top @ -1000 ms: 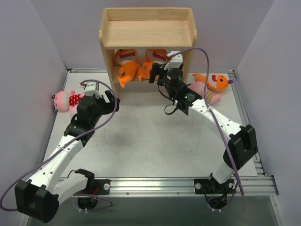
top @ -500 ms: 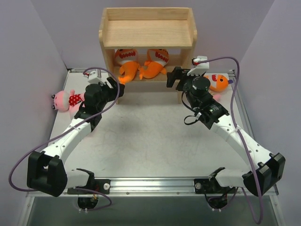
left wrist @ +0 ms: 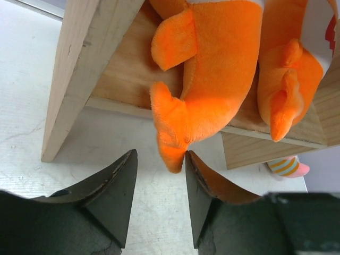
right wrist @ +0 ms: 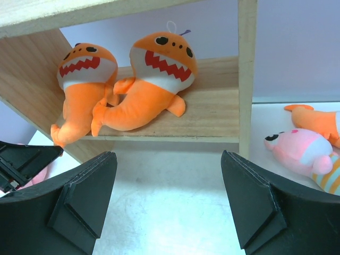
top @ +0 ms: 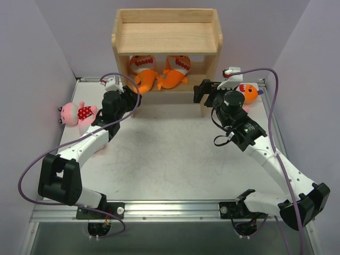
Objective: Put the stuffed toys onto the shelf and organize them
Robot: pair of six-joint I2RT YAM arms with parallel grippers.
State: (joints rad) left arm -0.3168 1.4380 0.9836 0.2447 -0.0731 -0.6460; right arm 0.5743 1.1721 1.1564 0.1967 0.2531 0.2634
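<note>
The shelf is showing pale matt wood with grain; the orange fish toy is looking like soft, fuzzy cloth; the desk is appearing matt white.

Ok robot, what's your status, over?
Left gripper open at tail of first fish, on shelf. Right gripper open, empty. Second fish shelved; spotted doll, third fish on table. Nothing blocking.

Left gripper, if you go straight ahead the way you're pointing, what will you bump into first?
Probably the tail of the nearer orange plush fish, which hangs off a board of the light wooden shelf. Its tip sits right at the left gripper, between the fingertips, though depth is hard to judge.
</note>
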